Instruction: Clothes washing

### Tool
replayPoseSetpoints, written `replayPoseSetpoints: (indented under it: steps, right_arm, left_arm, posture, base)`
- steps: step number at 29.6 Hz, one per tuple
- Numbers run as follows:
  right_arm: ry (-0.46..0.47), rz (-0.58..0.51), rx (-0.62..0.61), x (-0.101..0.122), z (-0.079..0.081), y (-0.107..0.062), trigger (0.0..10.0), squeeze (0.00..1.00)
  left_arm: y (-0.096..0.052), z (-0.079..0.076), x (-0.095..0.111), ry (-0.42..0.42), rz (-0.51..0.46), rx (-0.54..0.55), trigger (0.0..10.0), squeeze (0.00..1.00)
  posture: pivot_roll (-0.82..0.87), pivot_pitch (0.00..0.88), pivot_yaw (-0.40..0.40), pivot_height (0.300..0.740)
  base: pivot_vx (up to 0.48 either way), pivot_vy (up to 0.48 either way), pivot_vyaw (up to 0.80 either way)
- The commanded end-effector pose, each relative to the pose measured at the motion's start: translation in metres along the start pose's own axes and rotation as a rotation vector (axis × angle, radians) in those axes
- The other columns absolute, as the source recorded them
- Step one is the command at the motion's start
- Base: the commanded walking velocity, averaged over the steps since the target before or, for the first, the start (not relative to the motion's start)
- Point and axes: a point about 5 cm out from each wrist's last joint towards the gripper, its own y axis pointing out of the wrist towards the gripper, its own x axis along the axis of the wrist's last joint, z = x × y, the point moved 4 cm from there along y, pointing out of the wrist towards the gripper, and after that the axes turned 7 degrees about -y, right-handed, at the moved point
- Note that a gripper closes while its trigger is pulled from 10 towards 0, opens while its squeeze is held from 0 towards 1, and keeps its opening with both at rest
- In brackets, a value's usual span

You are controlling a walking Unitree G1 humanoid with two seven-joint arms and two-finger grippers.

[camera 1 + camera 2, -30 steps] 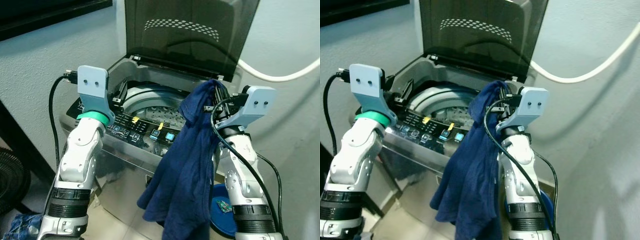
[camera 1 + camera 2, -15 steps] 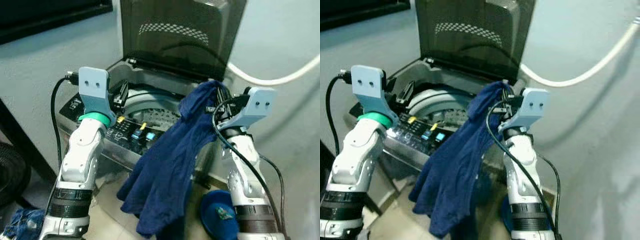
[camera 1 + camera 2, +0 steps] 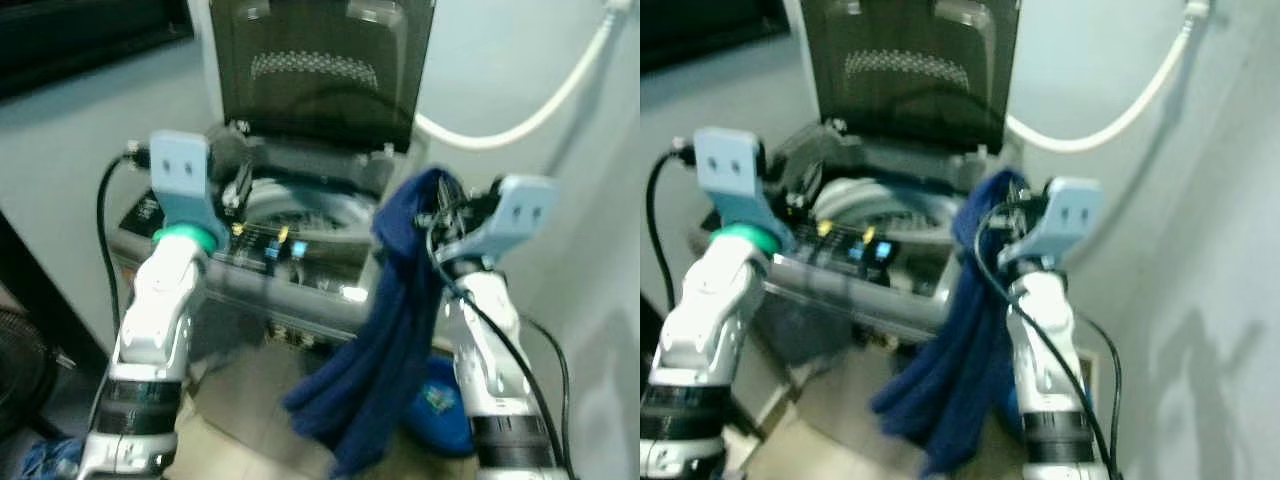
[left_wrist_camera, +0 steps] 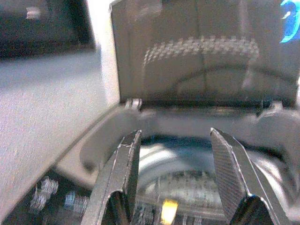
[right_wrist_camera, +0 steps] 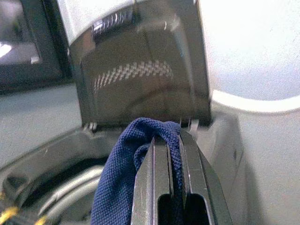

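The dark blue garment [image 3: 395, 320] hangs from the right gripper [image 5: 172, 154], whose two black fingers [image 5: 154, 173] are clamped together on a bunched fold at the top of the cloth. A thin layer of fabric shows pinched between the fingers in the right wrist view, and a rounded hump of cloth rises just beyond the fingertips. Below the fingers the garment drapes downward in a long loose fold alongside the right forearm, its lower edge hanging in front of the washing machine [image 3: 300, 290] and clear of the drum opening [image 3: 300, 205]. The right gripper is held just beside the machine's right front corner, at about the level of its top. The machine's dark lid [image 3: 318, 70] stands upright and open beyond the fingers of both grippers. The left gripper [image 4: 176, 154] is raised over the left side of the machine, near the control panel [image 3: 265, 250]; its fingers [image 4: 122, 173] are spread apart and grasp nothing, with the drum rim visible between them. A white hose [image 3: 520, 115] curves along the wall behind the machine on the right. A blue item [image 3: 435, 405] lies on the floor, near the hanging cloth, beside the right arm. The head views are blurred.
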Motion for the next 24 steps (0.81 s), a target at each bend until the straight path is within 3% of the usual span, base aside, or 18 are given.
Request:
replayPoseSetpoints:
  steps: [1, 24]
  right_arm:
    - [0.001, -0.026, -0.003, 0.0066, 0.0003, 0.0027, 10.0, 0.00]
    - [-0.014, -0.024, -0.012, 0.0065, -0.0016, 0.0026, 10.0, 0.00]
  left_arm:
    - [0.0006, 0.0002, 0.0007, 0.003, 0.001, -0.003, 10.0, 0.00]
    - [-0.0004, -0.0041, 0.0027, -0.024, -0.014, -0.018, 10.0, 0.00]
  posture:
    - [0.05, 0.000, 0.062, 0.740]
    - [0.05, 0.000, 0.057, 0.740]
  base:
    - [0.000, 0.360, 0.00]
    - [0.000, 0.000, 0.00]
